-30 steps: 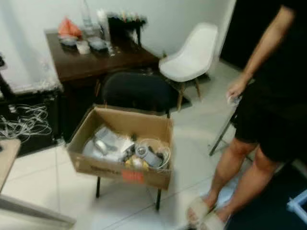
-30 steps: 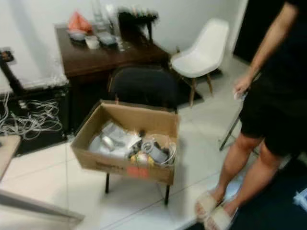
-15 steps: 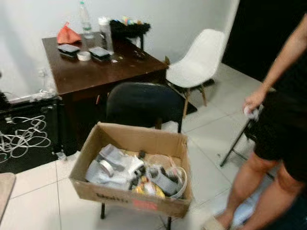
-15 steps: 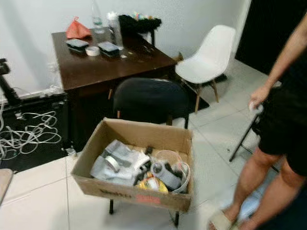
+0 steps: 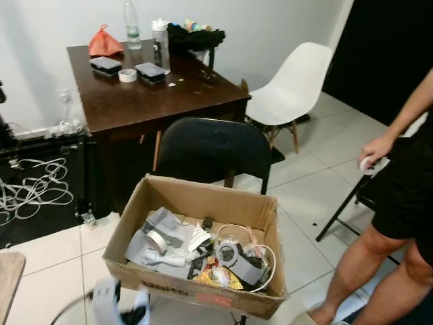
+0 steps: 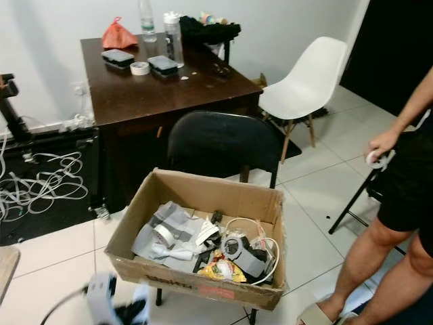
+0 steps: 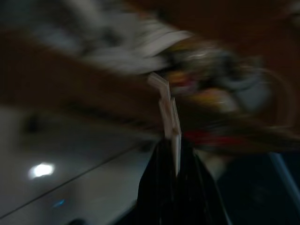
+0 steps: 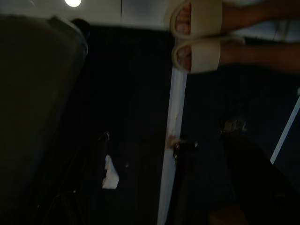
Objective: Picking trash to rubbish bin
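Note:
A cardboard box (image 5: 203,198) rests on a black chair (image 5: 206,150) and holds mixed trash (image 5: 203,250): grey wrappers, tape, wires, a yellow packet. My left arm (image 5: 122,306) shows blurred at the bottom left, just in front of the box's near left corner. In the left wrist view my left gripper (image 7: 172,157) is shut and empty, with the blurred box contents beyond it. The right wrist view is dark and looks down at a dark mat with a small white scrap (image 8: 109,172).
A person (image 5: 399,203) in black shorts stands right of the box, a hand holding something white (image 5: 371,162); their sandalled feet (image 8: 201,33) are in the right wrist view. A brown desk (image 5: 155,88), white chair (image 5: 294,84) and floor cables (image 5: 30,189) lie behind.
The camera has shifted, so the box sits lower and nearer. My left arm has risen into view at the bottom left.

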{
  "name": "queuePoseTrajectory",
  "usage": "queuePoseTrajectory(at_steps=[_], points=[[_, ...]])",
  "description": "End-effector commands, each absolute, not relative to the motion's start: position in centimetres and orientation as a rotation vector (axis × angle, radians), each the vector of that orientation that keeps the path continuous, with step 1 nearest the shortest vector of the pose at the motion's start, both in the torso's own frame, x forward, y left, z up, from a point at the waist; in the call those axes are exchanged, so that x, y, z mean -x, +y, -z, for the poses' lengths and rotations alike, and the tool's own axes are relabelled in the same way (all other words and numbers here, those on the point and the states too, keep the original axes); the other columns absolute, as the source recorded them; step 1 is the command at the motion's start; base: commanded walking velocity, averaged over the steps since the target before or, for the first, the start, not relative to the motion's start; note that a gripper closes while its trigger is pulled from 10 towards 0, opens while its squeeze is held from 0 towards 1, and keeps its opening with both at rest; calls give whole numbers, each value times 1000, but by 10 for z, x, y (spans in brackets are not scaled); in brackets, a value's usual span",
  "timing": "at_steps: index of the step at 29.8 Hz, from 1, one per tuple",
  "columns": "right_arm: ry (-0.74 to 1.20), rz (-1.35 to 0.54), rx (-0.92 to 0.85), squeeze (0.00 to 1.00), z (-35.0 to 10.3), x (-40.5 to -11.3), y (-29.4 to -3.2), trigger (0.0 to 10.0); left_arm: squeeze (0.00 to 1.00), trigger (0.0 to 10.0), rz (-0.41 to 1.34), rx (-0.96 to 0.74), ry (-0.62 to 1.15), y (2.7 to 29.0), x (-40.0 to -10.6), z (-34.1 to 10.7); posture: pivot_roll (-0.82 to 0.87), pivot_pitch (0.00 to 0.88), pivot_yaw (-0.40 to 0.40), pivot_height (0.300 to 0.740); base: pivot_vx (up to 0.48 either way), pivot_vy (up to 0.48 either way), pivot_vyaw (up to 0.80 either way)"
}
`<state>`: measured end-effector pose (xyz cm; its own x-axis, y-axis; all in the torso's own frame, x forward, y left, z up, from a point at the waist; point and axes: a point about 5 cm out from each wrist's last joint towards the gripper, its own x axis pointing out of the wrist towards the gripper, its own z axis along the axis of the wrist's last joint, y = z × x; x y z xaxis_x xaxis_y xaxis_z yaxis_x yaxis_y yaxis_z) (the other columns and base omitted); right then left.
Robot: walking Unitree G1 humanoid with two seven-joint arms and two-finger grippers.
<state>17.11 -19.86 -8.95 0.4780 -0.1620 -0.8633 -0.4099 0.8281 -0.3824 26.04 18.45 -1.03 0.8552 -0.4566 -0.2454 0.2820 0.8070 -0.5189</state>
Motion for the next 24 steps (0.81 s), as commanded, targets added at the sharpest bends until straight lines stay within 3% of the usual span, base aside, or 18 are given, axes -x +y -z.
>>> queuePoseTrajectory(at_steps=[1, 3, 4, 6, 11, 15, 17, 24], points=[[1127, -185, 592, 0, 96, -158, -196, 10000, 0, 10000, 572, 566, 289, 172, -266, -4, -65, 171, 30, 740, 0, 0, 0], [1127, -184, 592, 0, 96, -158, -197, 10000, 0, 10000, 756, 613, 171, 158, -277, -30, -66, 172, 30, 740, 0, 0, 0], [1127, -184, 592, 0, 96, -158, -197, 10000, 0, 10000, 756, 613, 171, 158, -277, -30, -66, 172, 30, 740, 0, 0, 0], [1128, -184, 592, 0, 96, -158, -197, 10000, 0, 10000, 952, 608, 82, 136, -282, -56, -65, 173, 30, 740, 0, 0, 0], [1131, -186, 593, 0, 96, -158, -197, 10000, 0, 10000, 1019, 568, 35, 105, -291, -70, -70, 176, 32, 740, 0, 0, 0], [1132, -186, 592, 0, 96, -158, -197, 10000, 0, 10000, 988, 566, 36, 84, -299, -73, -74, 178, 32, 740, 0, 0, 0], [1133, -186, 593, 0, 96, -157, -196, 10000, 0, 10000, 853, 550, 25, 68, -311, -79, -81, 179, 33, 740, 0, 0, 0], [1136, -186, 596, 0, 96, -156, -195, 10000, 0, 10000, 573, 543, 39, 62, -332, -90, -92, 180, 38, 740, 0, 0, 0]])
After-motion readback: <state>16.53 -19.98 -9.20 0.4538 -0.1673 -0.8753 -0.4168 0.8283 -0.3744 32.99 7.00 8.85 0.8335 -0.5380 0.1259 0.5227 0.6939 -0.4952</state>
